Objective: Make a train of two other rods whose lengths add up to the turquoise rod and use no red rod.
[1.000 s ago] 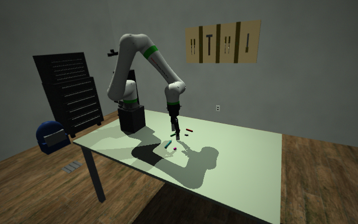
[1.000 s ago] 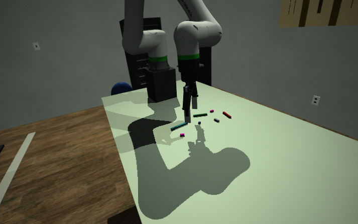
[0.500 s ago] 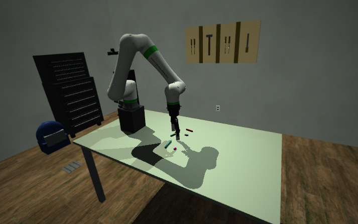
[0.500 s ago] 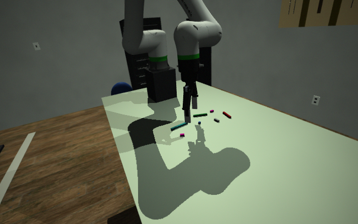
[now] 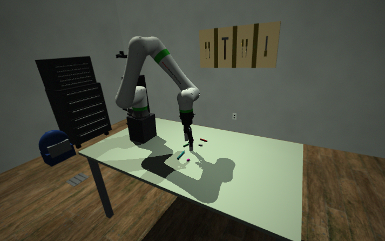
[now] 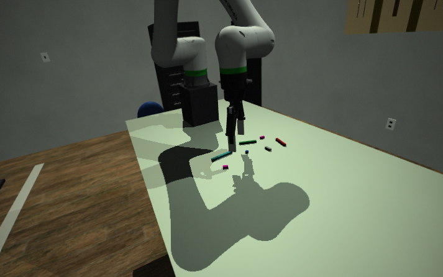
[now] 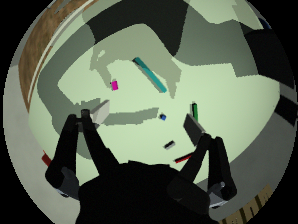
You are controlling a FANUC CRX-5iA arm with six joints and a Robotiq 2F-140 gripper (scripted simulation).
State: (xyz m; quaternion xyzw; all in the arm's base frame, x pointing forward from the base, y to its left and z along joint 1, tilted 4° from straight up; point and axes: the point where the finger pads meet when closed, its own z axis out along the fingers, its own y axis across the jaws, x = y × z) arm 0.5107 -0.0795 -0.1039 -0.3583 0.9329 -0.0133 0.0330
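Colours and patterns, rods and surroundings

The long rod [image 5: 181, 154] [image 6: 221, 156] [image 7: 150, 75] is showing turquoise; others are showing green, red, grey, blue and magenta. The tabletop [image 5: 262, 179] [image 6: 371, 206] [image 7: 240, 95] is presenting pale green. The arm [image 5: 135, 65] [image 6: 231, 48] is wearing green bands on white. The floor [image 5: 352, 194] [image 6: 78, 189] [image 7: 30, 60] is displaying brown wood grain.
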